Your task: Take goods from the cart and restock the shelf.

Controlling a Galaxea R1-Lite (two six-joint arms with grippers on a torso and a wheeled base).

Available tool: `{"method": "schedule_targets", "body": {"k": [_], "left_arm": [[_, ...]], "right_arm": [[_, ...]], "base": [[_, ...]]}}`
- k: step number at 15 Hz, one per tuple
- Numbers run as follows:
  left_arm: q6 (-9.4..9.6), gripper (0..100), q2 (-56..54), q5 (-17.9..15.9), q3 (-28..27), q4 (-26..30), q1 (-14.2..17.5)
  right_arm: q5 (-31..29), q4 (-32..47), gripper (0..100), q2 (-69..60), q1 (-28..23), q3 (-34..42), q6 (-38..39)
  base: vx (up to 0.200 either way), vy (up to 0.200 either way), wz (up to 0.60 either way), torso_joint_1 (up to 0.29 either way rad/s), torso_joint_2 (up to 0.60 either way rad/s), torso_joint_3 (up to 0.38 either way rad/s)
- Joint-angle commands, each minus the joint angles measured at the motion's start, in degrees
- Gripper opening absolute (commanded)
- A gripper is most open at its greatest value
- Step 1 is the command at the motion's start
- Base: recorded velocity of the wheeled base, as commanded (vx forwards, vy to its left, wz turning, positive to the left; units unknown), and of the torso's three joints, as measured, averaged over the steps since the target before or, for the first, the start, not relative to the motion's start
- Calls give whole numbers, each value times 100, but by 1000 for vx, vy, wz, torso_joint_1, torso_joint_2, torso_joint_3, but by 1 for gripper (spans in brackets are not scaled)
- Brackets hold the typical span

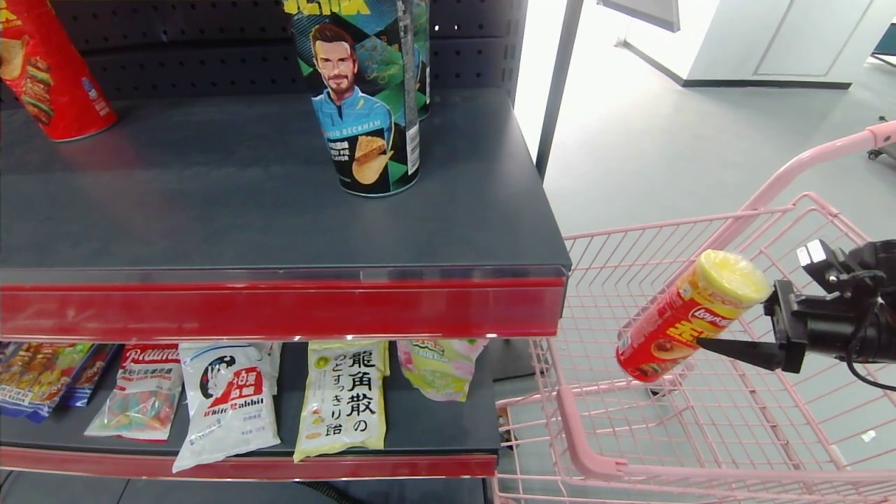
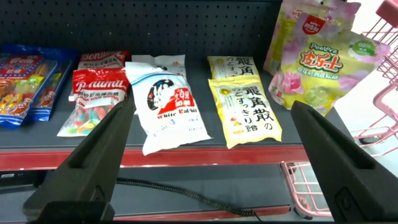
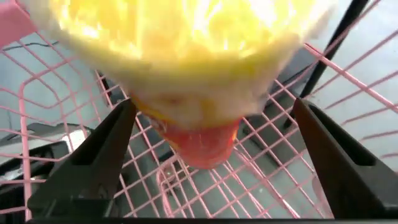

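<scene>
Right gripper (image 3: 211, 112): fingers open at a red chip canister (image 1: 682, 318) with a yellow lid. The canister rests tilted, lid end up and toward the arm, in the basket of the pink wire cart (image 1: 595, 462). Its label is red with a yellow band and a round logo.

Left gripper (image 2: 212, 106): fingers (image 2: 93, 162) spread wide, nothing between them. It is level with the lower shelf (image 1: 434, 427) and faces the snack bags.

Upper shelf (image 1: 210, 210): dark grey deck, red price strip (image 1: 280, 308) along the front edge. A dark chip can (image 1: 367, 105) with a teal and green pattern and a chip picture stands upright right of centre, a second like can close behind it. A red chip can (image 1: 52, 70) stands at the far left, well apart from them.

Lower shelf, lying flat, left to right:
- blue bags (image 1: 42, 378)
- red-and-clear candy bag (image 1: 140, 395)
- white candy bag (image 1: 227, 402) with a red patch
- yellow bag (image 1: 343, 402) with large black characters
- pink and green bag (image 1: 441, 367), nearest the cart
</scene>
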Motion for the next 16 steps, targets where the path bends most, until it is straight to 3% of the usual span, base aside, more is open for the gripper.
{"method": "schedule_targets", "body": {"k": [1,5,12,16], "left_arm": [[-2,100,7,-1,0,-1,2],[-2,100,7,-1,0,-1,2],[-2,100,7,-1,0,-1,2],[-2,100,7,-1,0,-1,2]], "right_arm": [[1,284,100,76,87,-299,7],[19,1190,100,58,96,-633,-283],[72,1075,100,225,684,-695,-274],[335,539,100,348,676,-695,-222]], "base": [[0,0,0,0,0,0],[0,0,0,0,0,0],[0,0,0,0,0,0],[0,0,0,0,0,0]]}}
